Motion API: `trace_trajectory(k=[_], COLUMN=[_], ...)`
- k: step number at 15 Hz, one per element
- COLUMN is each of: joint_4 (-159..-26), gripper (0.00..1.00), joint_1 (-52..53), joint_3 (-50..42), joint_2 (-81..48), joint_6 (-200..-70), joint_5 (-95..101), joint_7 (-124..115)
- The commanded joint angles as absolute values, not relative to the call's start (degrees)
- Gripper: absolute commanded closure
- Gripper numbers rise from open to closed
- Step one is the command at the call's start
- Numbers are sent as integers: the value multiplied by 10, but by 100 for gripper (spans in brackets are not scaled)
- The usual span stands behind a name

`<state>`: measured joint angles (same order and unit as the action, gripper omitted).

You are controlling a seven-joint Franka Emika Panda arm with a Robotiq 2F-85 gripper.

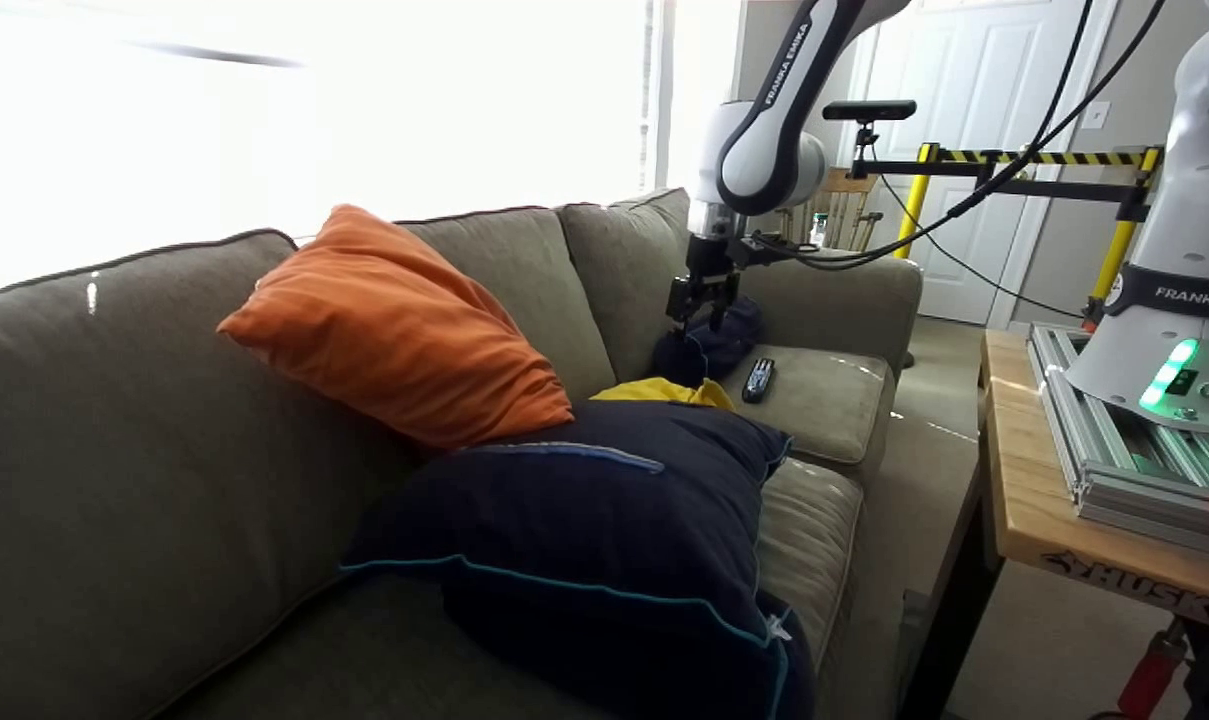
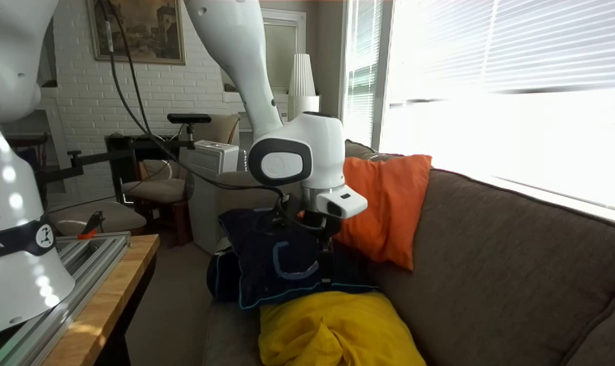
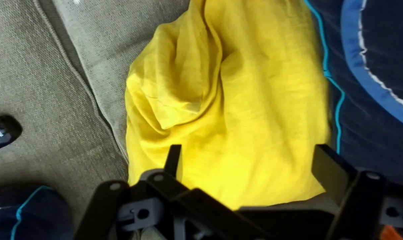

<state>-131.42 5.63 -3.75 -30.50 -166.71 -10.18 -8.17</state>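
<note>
I saw the gripper (image 3: 248, 166) hang, jaws spread wide, grasping nothing. In the wrist view, the yellow pillow (image 3: 258, 100) lay at twelve o'clock on the sofa (image 3: 101, 36), not yet gripped, with a navy pillow (image 3: 371, 140) at three and a remote (image 3: 3, 133) at nine.

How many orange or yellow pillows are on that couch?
2 visible: the orange pillow leans on the couch back; the yellow pillow lies on the seat below the open end effector. Others may be hidden.

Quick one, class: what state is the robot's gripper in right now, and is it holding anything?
Gripper: open, holding nothing, above the yellow pillow.
</note>
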Motion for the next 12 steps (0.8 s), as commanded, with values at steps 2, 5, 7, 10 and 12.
trace_trajectory(k=[2, 5, 7, 10, 12], joint_4=[-1270, -1260, -1253, -1246, -1238], gripper=[0, 0, 0, 0, 0], joint_1=[36, 30, 33, 33, 21], joint_3=[-26, -16, -22, -38, -34], joint_2=[-374, -418, -442, -478, -500], joint_6=[-1686, -1728, -1743, -1779, -1806], joint_5=[-85, -85, -79, -76, -81], joint_7=[-79, -75, -71, -67, -64])
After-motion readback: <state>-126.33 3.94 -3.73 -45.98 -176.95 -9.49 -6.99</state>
